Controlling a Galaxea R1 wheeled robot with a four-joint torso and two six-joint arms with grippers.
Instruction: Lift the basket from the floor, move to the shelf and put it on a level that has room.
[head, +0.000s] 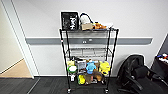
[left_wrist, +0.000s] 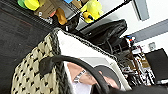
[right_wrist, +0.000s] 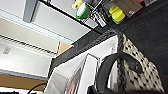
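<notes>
The shelf (head: 88, 60) stands at twelve o'clock; the basket (left_wrist: 37, 72) shows close by both wrists; jaws' state cannot be told.

A: What sits nearest the lens in the right wrist view?

B: A rectangular basket (right_wrist: 135, 62) with cream woven-mesh sides dotted dark and a dark braided rim. A black curved handle (right_wrist: 113, 65) arches over its near edge, and a white-edged magazine (right_wrist: 82, 75) stands inside it.

A: And beyond it?

B: Dark grey ribbed carpet floor (right_wrist: 152, 27) runs along the basket's side. Past the rim, a thin black pole (right_wrist: 67, 15) of the wire rack crosses a white wall with a grey rail (right_wrist: 30, 10). Next to the pole sit a green-and-white round toy (right_wrist: 83, 11) and a yellow toy (right_wrist: 117, 13), with a brown cardboard box (right_wrist: 130, 7) nearby.
</notes>
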